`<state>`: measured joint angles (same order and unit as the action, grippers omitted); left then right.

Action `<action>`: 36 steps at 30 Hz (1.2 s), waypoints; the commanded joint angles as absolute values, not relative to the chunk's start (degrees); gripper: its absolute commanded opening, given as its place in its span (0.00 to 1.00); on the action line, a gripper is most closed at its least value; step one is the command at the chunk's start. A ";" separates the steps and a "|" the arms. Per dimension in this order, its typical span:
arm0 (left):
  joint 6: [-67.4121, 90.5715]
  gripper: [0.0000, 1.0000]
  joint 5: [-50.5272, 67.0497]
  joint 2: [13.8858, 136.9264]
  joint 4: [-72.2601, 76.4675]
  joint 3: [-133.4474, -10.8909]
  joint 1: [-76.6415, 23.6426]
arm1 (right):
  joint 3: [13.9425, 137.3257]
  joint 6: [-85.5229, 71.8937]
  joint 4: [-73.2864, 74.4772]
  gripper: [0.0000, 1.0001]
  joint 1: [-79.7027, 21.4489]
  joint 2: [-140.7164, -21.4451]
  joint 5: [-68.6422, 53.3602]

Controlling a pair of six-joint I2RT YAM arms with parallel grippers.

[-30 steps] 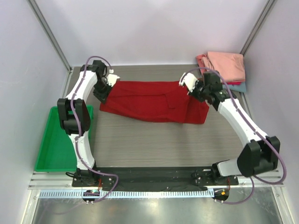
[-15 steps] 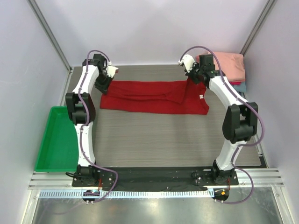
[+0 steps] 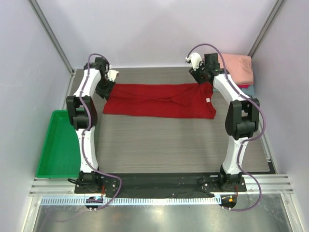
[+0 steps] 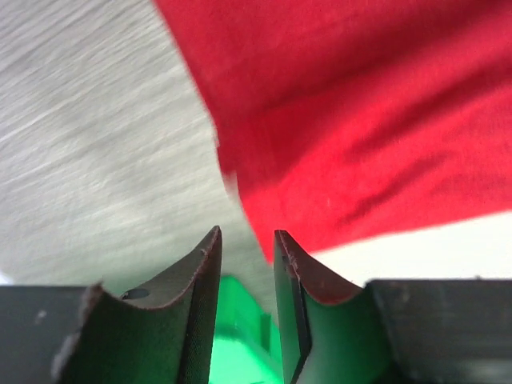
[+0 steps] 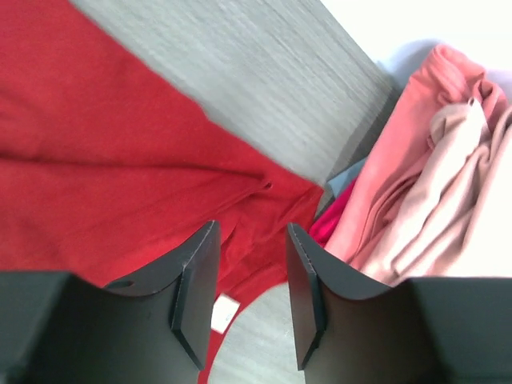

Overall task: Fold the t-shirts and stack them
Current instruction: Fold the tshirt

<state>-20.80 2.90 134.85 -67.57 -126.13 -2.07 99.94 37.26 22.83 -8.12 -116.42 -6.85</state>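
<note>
1. The deep red t-shirt (image 3: 154, 100) lies flat as a long band across the far middle of the table (image 3: 159, 140). Its small white neck label (image 3: 208, 100) sits near the right end.
2. The stack sits in the far right corner, close beside the shirt's right end. The overhead view shows a salmon-pink t-shirt (image 3: 237, 67) on top and a teal layer (image 3: 249, 90) at the bottom edge.
3. The right wrist view adds what the overhead barely resolves: a red layer (image 5: 330, 222) between pink and teal, and two tones of pink cloth. Whether those tones are one garment or two cannot be told.
4. Left gripper (image 3: 103, 91): at the shirt's left end. Only the left wrist view shows its fingers (image 4: 200, 280), which stand slightly apart with nothing between them, above bare table beside the shirt's edge.
5. Right gripper (image 3: 200, 79): above the shirt's right end. The right wrist view shows its fingers (image 5: 196, 272) spread and gripping nothing, with cloth seen through the gap.
6. The green tray (image 3: 55, 145) lies on the table's near left side, close to the red shirt.
7. Count: one spread shirt, one stack with at least three colours, two grippers, one tray.
</note>
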 commanded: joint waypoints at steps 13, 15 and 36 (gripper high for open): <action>-20.83 0.17 12.31 130.17 -67.42 -114.18 -3.87 | 96.50 37.53 41.92 0.45 -10.72 -114.34 -26.28; -20.22 0.16 11.95 130.17 -66.27 -112.16 -3.87 | 97.73 37.88 41.92 0.45 -11.16 -116.27 -26.37; -18.19 0.15 9.58 132.45 -65.57 -108.90 -3.87 | 102.74 41.13 43.50 0.30 -12.66 -125.77 -21.98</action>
